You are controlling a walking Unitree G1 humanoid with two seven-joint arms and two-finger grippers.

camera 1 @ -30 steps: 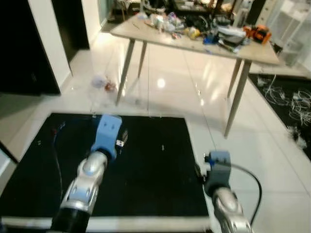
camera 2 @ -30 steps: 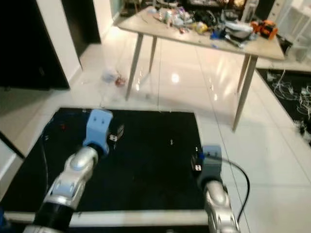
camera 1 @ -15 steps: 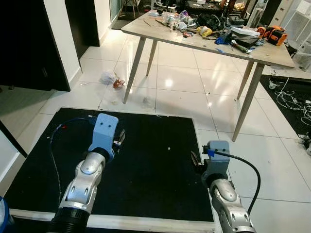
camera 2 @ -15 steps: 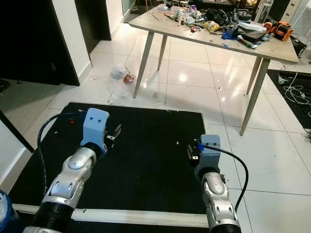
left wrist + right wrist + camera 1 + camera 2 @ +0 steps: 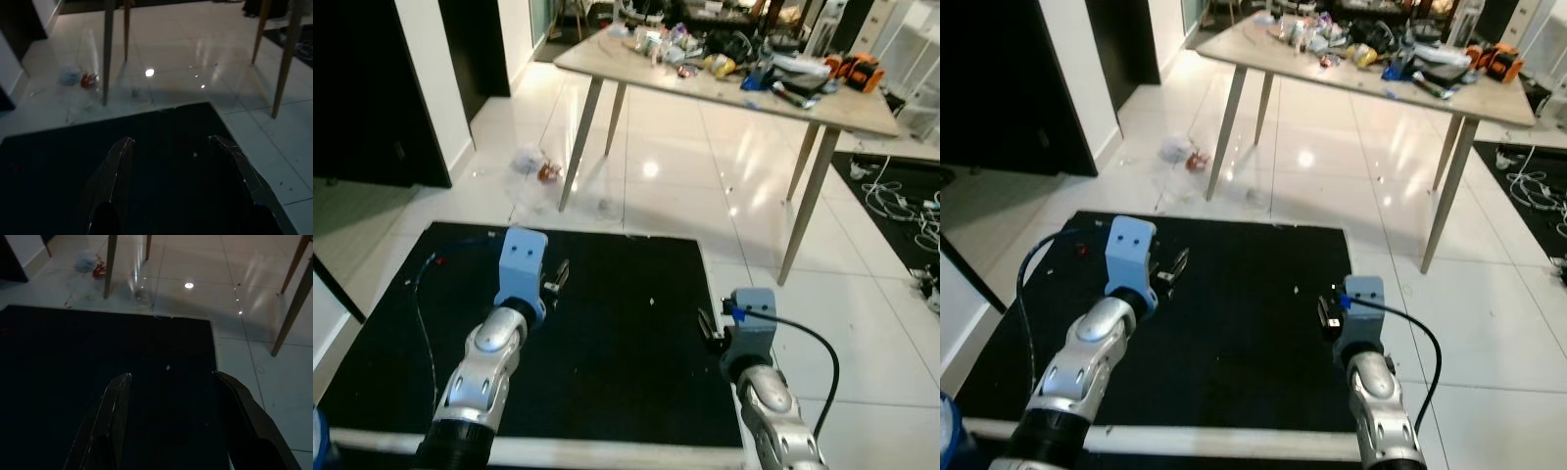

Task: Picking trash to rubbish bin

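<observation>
Both the left pincer [image 5: 173, 161] and the right pincer [image 5: 171, 401] hang released, fingers spread, over a matte black mat [image 5: 626, 343]. The crumpled trash [image 5: 530, 162] lies well ahead of the left pincer on glossy white floor tiles [image 5: 685, 186]. Just beside it stands a slanted wooden leg [image 5: 576, 147] of the cluttered worktop [image 5: 822, 103].

Overhead room light is bouncing off the glossy white tiled floor [image 5: 685, 186], leaving a small round glare spot and pale streaks beneath the cluttered light wooden table [image 5: 1489, 98], whose legs are casting soft shadows. The matte black floor mat [image 5: 626, 362] is swallowing light and showing little detail, and the open doorway on the left is reading as solid black. Both head views are looking slightly soft, while both wrist views are coming through much dimmer and grainier.
</observation>
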